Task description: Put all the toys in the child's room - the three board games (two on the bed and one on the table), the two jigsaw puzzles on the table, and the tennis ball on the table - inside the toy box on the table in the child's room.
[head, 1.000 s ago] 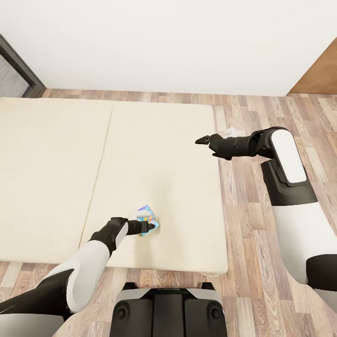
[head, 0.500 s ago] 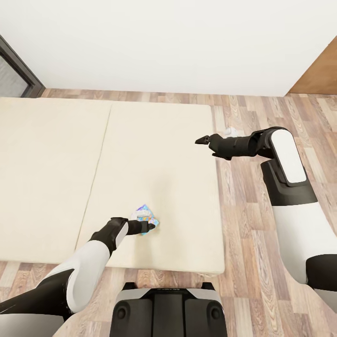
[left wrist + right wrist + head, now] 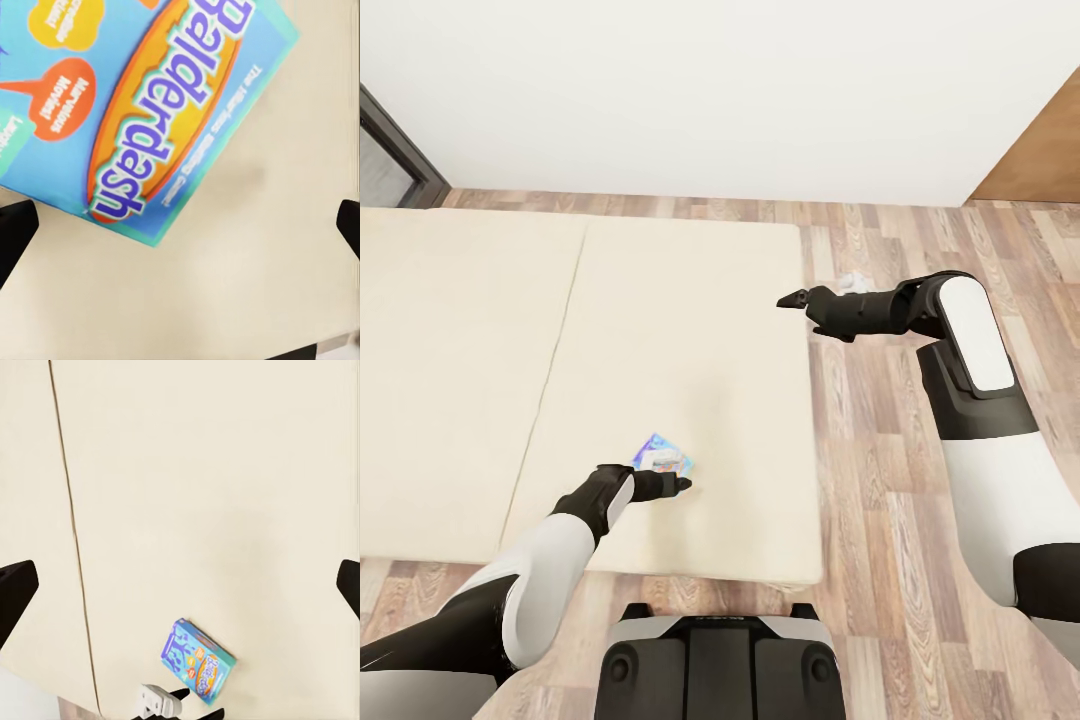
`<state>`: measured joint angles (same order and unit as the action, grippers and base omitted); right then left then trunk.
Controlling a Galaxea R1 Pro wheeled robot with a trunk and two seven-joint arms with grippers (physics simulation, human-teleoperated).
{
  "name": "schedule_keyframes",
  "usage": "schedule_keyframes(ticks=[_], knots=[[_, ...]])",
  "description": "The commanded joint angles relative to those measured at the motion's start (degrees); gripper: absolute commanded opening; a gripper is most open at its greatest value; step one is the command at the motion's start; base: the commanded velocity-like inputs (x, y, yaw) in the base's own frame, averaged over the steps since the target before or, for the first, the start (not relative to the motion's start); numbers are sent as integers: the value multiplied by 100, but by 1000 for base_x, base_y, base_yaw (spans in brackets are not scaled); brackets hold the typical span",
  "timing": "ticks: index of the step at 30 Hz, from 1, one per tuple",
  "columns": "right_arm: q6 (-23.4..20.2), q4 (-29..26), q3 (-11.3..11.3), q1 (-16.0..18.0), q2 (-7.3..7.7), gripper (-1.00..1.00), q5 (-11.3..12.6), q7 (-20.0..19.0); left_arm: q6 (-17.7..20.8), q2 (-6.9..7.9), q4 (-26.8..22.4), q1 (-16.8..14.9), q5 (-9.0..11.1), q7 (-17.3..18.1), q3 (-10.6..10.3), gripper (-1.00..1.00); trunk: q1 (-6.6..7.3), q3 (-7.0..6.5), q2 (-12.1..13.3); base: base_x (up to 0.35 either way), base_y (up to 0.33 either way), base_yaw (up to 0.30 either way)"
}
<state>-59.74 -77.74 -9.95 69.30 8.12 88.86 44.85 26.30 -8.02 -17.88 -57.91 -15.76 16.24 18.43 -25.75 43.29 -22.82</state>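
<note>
Lying flat on the beige-covered bed [image 3: 690, 300], the small blue printed game box [image 3: 663, 456] is straddled by the spread-fingered left gripper [image 3: 678, 485]; the right gripper [image 3: 792, 299] is likewise held wide.

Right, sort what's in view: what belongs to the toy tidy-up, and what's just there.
Belongs to the job:
- blue Balderdash board game, lying on the bed
- left tool, open beside the game
- right tool, open, holding nothing

Just there:
- small white object on the wooden floor

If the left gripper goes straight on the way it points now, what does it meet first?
Probably the blue Balderdash board game lying on the bed: the open left gripper points down at it, though partly off-centre.
</note>
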Motion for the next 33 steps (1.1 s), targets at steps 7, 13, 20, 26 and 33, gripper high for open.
schedule_keyframes(ticks=[7,13,20,26,33], knots=[[-3,-4,-8,5,21,100,53,59,33,-4,-14,-1,-59,37,47,100,-3,7,-9,0,-90,0],[-3,2,-7,5,10,100,46,59,33,8,-14,-1,-59,43,47,100,-3,7,-9,0,-7,0],[-3,-3,-7,7,-1,100,51,59,37,13,-19,-1,-59,54,50,100,-3,7,-9,0,-1,0],[-3,-3,-7,7,-3,100,47,59,41,27,-29,-1,-59,57,54,100,-3,7,-9,0,0,0],[-3,-4,-7,7,7,100,44,59,42,48,-36,-1,-38,52,77,100,-3,7,-9,0,0,0]])
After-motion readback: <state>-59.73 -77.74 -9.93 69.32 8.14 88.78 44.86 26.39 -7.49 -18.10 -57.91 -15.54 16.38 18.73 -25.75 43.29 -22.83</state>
